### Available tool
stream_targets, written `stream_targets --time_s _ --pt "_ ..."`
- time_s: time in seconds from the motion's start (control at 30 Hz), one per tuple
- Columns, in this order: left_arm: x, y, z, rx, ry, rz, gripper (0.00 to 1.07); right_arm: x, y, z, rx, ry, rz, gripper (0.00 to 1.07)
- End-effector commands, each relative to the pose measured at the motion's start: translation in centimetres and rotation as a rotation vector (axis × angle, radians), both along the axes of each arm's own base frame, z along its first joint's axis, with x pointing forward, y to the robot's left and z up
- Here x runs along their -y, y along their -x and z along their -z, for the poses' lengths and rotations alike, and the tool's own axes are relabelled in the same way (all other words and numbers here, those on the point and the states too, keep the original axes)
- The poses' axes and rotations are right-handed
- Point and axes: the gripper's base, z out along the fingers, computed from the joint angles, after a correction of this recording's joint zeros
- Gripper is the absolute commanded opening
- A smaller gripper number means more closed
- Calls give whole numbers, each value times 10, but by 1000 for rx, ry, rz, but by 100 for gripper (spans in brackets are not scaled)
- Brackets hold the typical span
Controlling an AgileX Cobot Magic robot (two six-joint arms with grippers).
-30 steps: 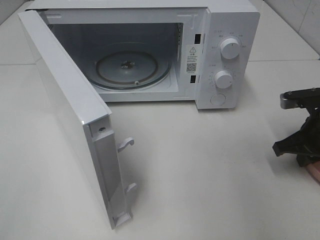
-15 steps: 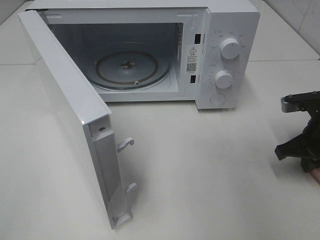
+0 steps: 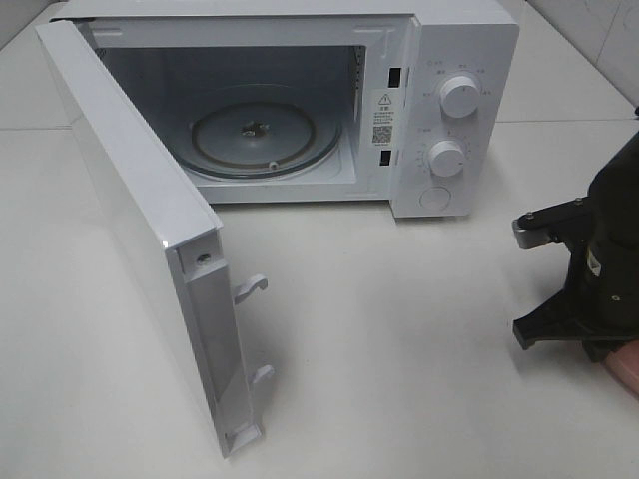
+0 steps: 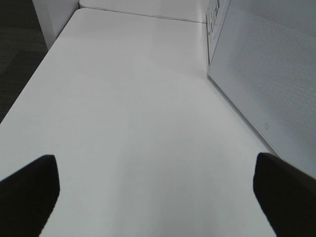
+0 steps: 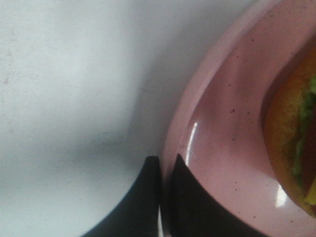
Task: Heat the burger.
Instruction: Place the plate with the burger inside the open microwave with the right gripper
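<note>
The burger (image 5: 291,133) lies on a round pink plate (image 5: 227,128); in the right wrist view only its bun edge, lettuce and cheese show. My right gripper (image 5: 165,170) is shut on the plate's rim, one finger on each side. In the high view my right arm (image 3: 589,269) stands at the right edge, with a sliver of the plate (image 3: 627,365) below it and the burger hidden. My left gripper (image 4: 158,192) is open and empty over bare table, beside the microwave door (image 4: 266,74).
The white microwave (image 3: 449,60) stands at the back, its door (image 3: 130,220) swung wide open toward the front left. The glass turntable (image 3: 265,140) inside is bare. Two knobs (image 3: 459,97) sit on its right panel.
My right arm has moved left, further into the high view, carrying the pink plate with it. The microwave and its door have not moved.
</note>
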Motion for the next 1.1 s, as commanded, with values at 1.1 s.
stream_targets --time_s 1.1 --pt "0 1 0 22 3 -2 100 -44 50 -82 173 172 -224 0"
